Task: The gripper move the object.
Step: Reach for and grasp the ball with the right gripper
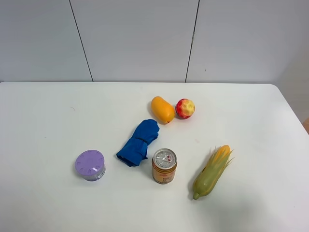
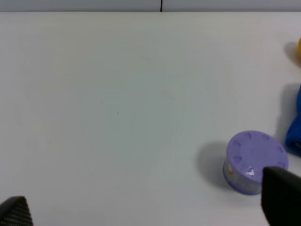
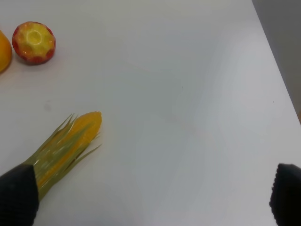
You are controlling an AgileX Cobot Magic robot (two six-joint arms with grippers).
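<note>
The small round red fruit with yellow patches [image 1: 185, 108] sits on the white table just right of an orange-yellow mango [image 1: 162, 109]. It also shows in the right wrist view [image 3: 33, 42], far from my right gripper [image 3: 150, 197], whose two dark fingertips [image 3: 16, 195] stand wide apart with nothing between them. My left gripper [image 2: 148, 207] is open and empty too, over bare table, with one fingertip [image 2: 282, 195] beside the purple round container [image 2: 254, 160]. Neither arm shows in the exterior high view.
A blue crumpled cloth [image 1: 139, 142], an orange drink can [image 1: 164, 166], an ear of corn in its husk [image 1: 212, 171] and the purple container [image 1: 90, 165] lie in front of the fruit. The table's right edge [image 1: 292, 111] is well away from the corn.
</note>
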